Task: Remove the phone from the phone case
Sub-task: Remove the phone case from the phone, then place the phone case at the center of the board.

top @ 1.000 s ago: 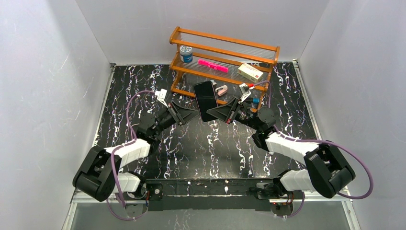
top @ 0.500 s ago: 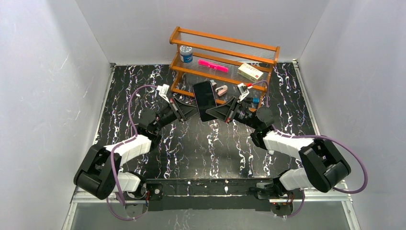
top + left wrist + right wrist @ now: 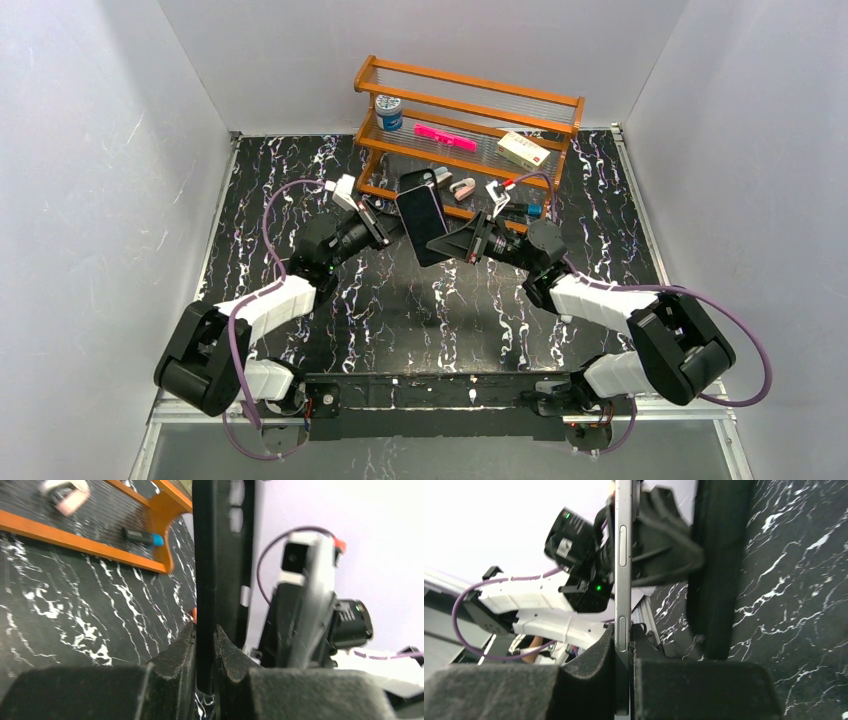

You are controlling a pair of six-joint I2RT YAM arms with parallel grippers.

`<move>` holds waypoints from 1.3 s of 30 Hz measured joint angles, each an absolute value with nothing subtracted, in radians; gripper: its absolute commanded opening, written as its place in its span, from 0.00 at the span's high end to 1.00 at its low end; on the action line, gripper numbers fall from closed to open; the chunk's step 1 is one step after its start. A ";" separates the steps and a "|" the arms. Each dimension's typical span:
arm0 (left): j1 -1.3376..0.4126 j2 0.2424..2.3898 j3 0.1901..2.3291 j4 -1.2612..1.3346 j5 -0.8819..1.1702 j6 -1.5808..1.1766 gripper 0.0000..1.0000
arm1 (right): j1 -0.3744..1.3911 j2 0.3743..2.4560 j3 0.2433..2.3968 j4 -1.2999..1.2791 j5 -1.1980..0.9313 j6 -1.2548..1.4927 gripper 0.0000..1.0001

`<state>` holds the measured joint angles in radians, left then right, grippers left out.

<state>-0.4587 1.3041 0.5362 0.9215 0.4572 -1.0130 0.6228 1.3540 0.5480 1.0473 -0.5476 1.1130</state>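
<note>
The dark phone (image 3: 424, 222) and its black case are held up above the table between both grippers, overlapping in the top view. My left gripper (image 3: 388, 215) is shut on the thin black edge of the case (image 3: 205, 590), seen on edge in the left wrist view between my fingertips (image 3: 205, 632). My right gripper (image 3: 452, 243) is shut on the phone's grey metal side (image 3: 623, 580), side buttons showing, between my fingertips (image 3: 623, 632). In the right wrist view the black case (image 3: 716, 555) stands apart to the right of the phone's edge.
A wooden rack (image 3: 470, 100) stands just behind the grippers, holding a blue-lidded jar (image 3: 388, 110), a pink marker (image 3: 445, 136), a cream box (image 3: 523, 150) and small items (image 3: 462, 187) on its lowest shelf. White walls close in on the black marbled table (image 3: 400, 310).
Both grippers have come slightly lower. The phone has stayed between them, and the left gripper now reaches the phone.
</note>
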 measured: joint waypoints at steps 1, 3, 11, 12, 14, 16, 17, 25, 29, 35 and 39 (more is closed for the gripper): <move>-0.452 1.304 0.544 0.897 0.433 -1.014 1.00 | 0.627 1.348 0.548 1.041 -0.562 1.109 0.99; -0.439 1.304 0.565 0.862 0.400 -1.015 1.00 | 0.636 1.335 0.548 1.036 -0.582 1.100 0.99; -0.408 1.304 0.638 0.781 0.343 -1.003 1.00 | 0.636 1.283 0.495 0.958 -0.590 1.063 0.99; -0.407 1.304 0.641 0.752 0.339 -0.992 1.00 | 0.634 1.268 0.486 0.922 -0.582 1.047 0.99; -0.407 1.304 0.643 0.677 0.333 -0.965 1.00 | 0.627 1.232 0.473 0.850 -0.554 1.013 0.99; -0.407 1.304 0.643 0.598 0.332 -0.936 1.00 | 0.614 1.193 0.461 0.787 -0.520 0.981 0.99; -0.407 1.305 0.643 0.554 0.332 -0.920 1.00 | 0.606 1.169 0.456 0.752 -0.498 0.963 0.99; -0.407 1.399 0.643 0.361 0.373 -0.844 1.00 | 0.572 1.114 0.396 0.562 -0.292 0.877 0.99; -0.408 1.455 0.643 0.293 0.393 -0.819 1.00 | 0.571 1.122 0.379 0.510 -0.228 0.863 0.99; -0.424 1.525 0.643 0.260 0.412 -0.801 1.00 | 0.571 1.227 0.379 0.520 -0.194 0.863 0.99; -0.446 1.589 0.656 0.258 0.413 -0.803 0.99 | 0.571 1.336 0.379 0.558 -0.200 0.885 0.99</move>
<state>-0.4461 1.5894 0.6559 0.2577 0.4129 -0.8032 0.5713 1.3361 0.3786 0.5579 -0.2001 0.8852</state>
